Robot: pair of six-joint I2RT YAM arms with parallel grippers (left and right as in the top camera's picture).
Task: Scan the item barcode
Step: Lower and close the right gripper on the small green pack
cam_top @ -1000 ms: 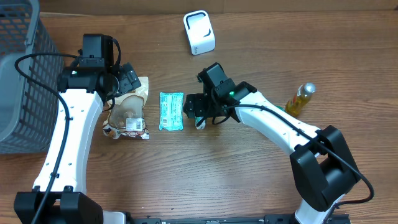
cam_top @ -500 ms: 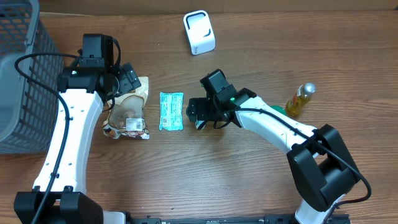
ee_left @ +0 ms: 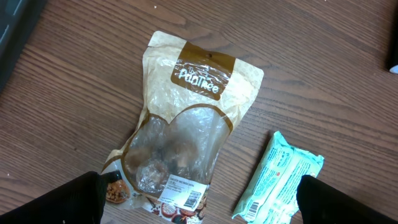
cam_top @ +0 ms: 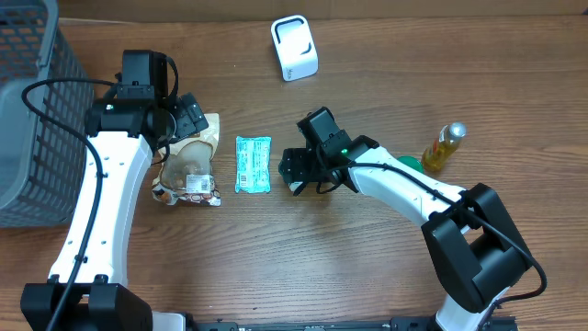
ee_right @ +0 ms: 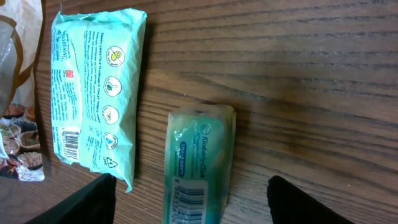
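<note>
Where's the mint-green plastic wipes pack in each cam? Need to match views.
Overhead: mint-green plastic wipes pack lies left of centre, between the two arms.
Left wrist: lower right corner.
Right wrist: upper left, barcode end downward.
Shared landmark: beige snack pouch with a clear window, next to the pack in every view.

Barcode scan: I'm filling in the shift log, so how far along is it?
Done: nothing visibly. The scanner stands alone with no item near it. In hand: the right gripper is open astride a small green pack lying on the table, not gripping it. The left gripper hangs open over the pouch. Left: grip the pack, lift it and present it to the scanner.
</note>
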